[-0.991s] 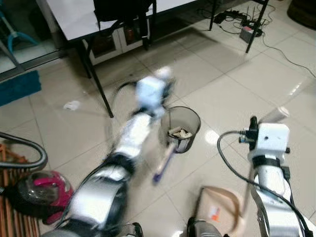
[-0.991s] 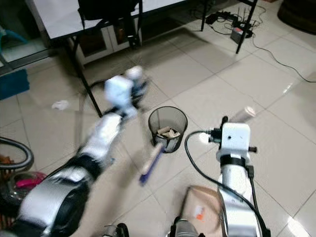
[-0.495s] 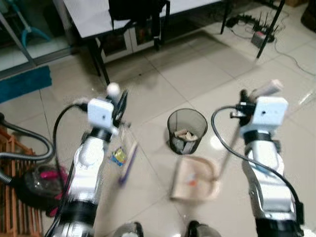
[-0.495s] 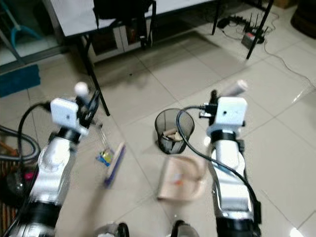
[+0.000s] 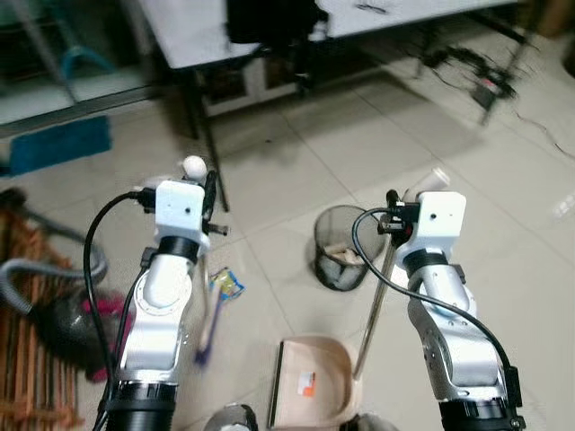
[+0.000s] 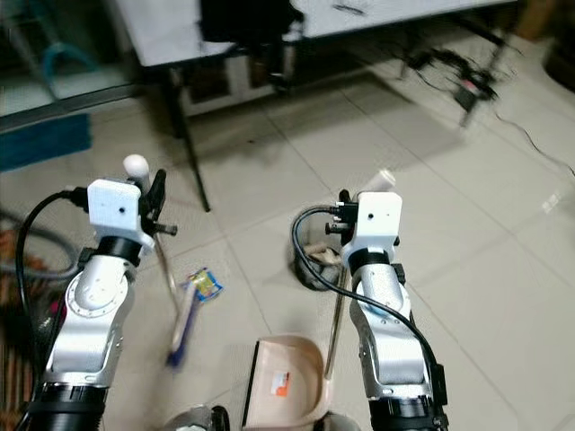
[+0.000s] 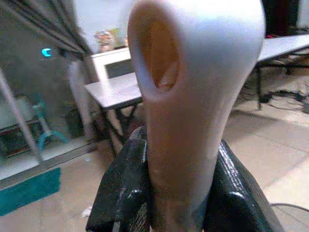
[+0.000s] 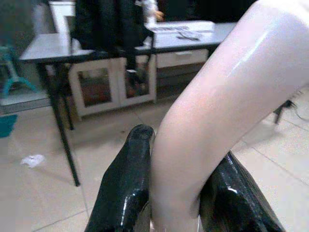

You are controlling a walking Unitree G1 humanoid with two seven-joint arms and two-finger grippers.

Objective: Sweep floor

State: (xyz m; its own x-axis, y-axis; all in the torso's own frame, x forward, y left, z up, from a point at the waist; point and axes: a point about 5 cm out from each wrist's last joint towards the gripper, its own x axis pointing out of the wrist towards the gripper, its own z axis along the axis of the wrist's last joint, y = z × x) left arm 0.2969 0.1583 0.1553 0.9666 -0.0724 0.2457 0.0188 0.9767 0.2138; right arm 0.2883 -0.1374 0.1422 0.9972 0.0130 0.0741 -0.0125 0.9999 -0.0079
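Left gripper (image 7: 176,193) is pinching the broom handle (image 7: 188,96); its two black fingers (image 7: 126,191) are pressing on either side of the pale handle just below the hanging hole. In the head views the left arm (image 5: 162,305) is holding the handle near upright at mid-left, with the handle's round top (image 5: 192,165) sticking up above the wrist camera. The broom head (image 5: 208,328) is sitting low on the tiled floor (image 5: 296,171), beside the left arm, blurred, purple-blue in colour. A small coloured wrapper (image 5: 225,284) is lying on the tiles just beside the broom head.

Right gripper (image 8: 176,193) is clamping the dustpan handle (image 8: 212,96), one finger (image 8: 126,179) on each side of the glossy white shaft. In the head views the thin dustpan pole (image 5: 373,305) is running down from the right wrist to the dustpan (image 5: 310,395), which is resting on the floor at bottom centre, between the two arms. An orange-and-white sticker (image 5: 308,388) is stuck on the pan.

A mesh bin (image 5: 341,247) is standing on the floor just beyond the dustpan, near the right arm (image 5: 449,341), with pale scraps inside. A table (image 5: 207,36) is standing farther back. A blue mat (image 5: 58,144) is lying at far left, and a vacuum cleaner (image 5: 76,323) is sitting at lower left, well apart from the bin.
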